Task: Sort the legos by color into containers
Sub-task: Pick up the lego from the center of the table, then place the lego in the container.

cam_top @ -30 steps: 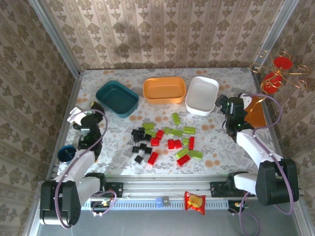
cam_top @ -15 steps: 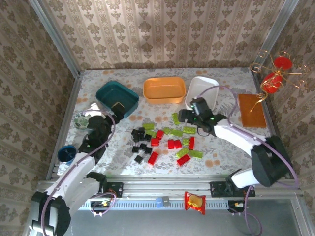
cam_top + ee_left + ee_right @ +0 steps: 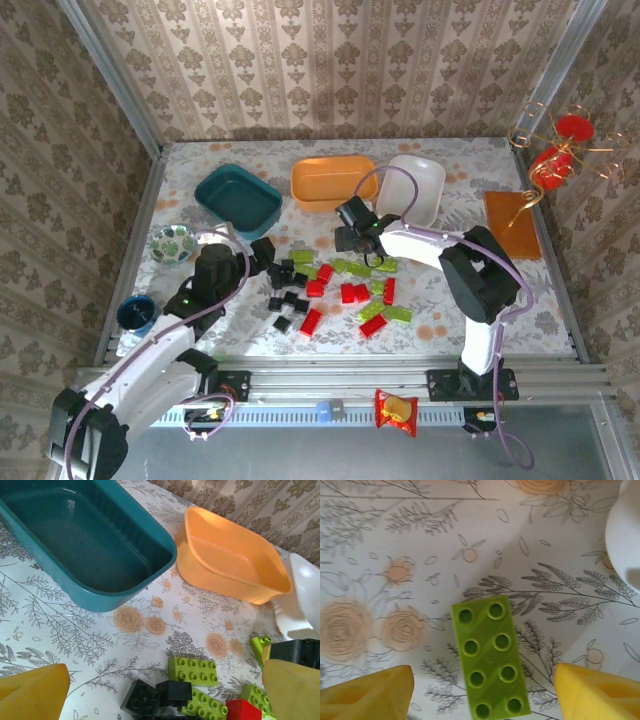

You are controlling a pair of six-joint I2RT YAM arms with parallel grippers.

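Note:
The legos [image 3: 330,290] lie in a loose heap of black, red and lime green bricks at mid-table. Behind them stand the containers: a dark teal tray [image 3: 238,200], an orange tray [image 3: 334,183] and a white tray [image 3: 412,190]. My right gripper [image 3: 352,240] is low over the heap's far edge. In the right wrist view it [image 3: 485,695] stands open astride an oblong lime green brick [image 3: 490,657], with a gap on each side. My left gripper [image 3: 265,252] is open at the heap's left end, well above the table, with nothing between its fingers [image 3: 30,692].
A small patterned bowl [image 3: 172,242] and a dark blue bowl [image 3: 135,313] sit at the left edge. An orange-brown board [image 3: 512,223] and a wire stand with red discs [image 3: 555,150] are at the right. A snack packet [image 3: 396,410] lies on the front rail.
My right arm has swung from the right edge leftward to the lime brick in front of the white tray. My left arm has reached forward and rightward to the black bricks.

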